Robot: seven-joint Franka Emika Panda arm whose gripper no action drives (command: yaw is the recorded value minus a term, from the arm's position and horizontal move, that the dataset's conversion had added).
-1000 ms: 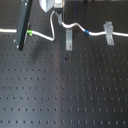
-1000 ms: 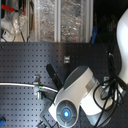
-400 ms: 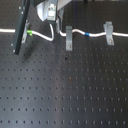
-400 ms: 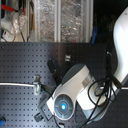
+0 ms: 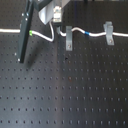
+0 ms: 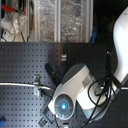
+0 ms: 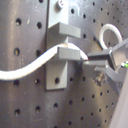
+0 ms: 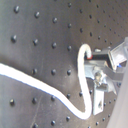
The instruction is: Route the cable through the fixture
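the gripper (image 7: pixel 102 62) pinches the cable (image 5: pixel 50 37) beside a grey clip (image 7: pixel 61 47) in the first wrist view; the cord runs on through 2 clips in the first exterior view. pulled sideways, it could slip off the fork.

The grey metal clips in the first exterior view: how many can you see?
2. One clip stands near the middle of the back row, just below the gripper. The other clip stands toward the first exterior view's right. A third may be hidden behind the arm.
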